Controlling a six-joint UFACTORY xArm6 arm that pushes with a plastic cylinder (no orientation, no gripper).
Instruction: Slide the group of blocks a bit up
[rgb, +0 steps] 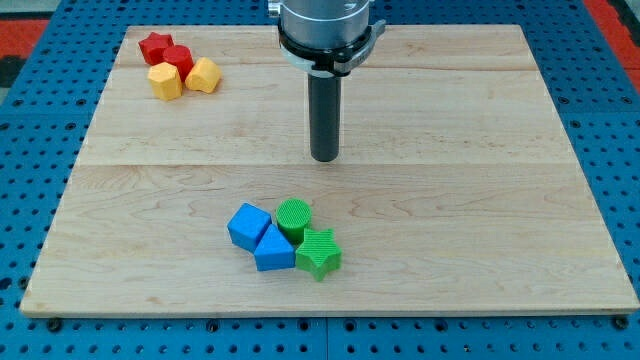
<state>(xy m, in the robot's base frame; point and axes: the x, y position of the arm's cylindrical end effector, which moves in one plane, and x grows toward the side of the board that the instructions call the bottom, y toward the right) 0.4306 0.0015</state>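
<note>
There are no fingers on this arm to be open or closed — it ends in a plain dark rod, and my tip (325, 158) sits on bare wood near the middle of the board (480, 200), touching none of the blocks. Above it the rod runs straight up into a grey round housing with a black collar (327, 42), cut off at the view's top. Down from the tip, and a little toward the view's left, lies a tight group of four blocks, well apart from it. The green cylinder (294, 217) is the nearest of them, standing at the group's upper right. To its left is a blue cube (248, 225), turned at a slant. Below and between those two sits another blue block (273, 250), wedge-like in shape, pressed against both. At the group's lower right is a green star (319, 253), touching the wedge-like blue block and just under the cylinder. Far off in the board's top-left corner is a second huddle — a red star (155, 46) at the upper left, a second red block (178, 58) beside it whose shape I cannot make out, and below them two yellow blocks, one on the left (165, 81) and one on the right (203, 75), all packed close. The pale wooden board rests on a blue pegboard surface (40, 150) dotted with holes.
</note>
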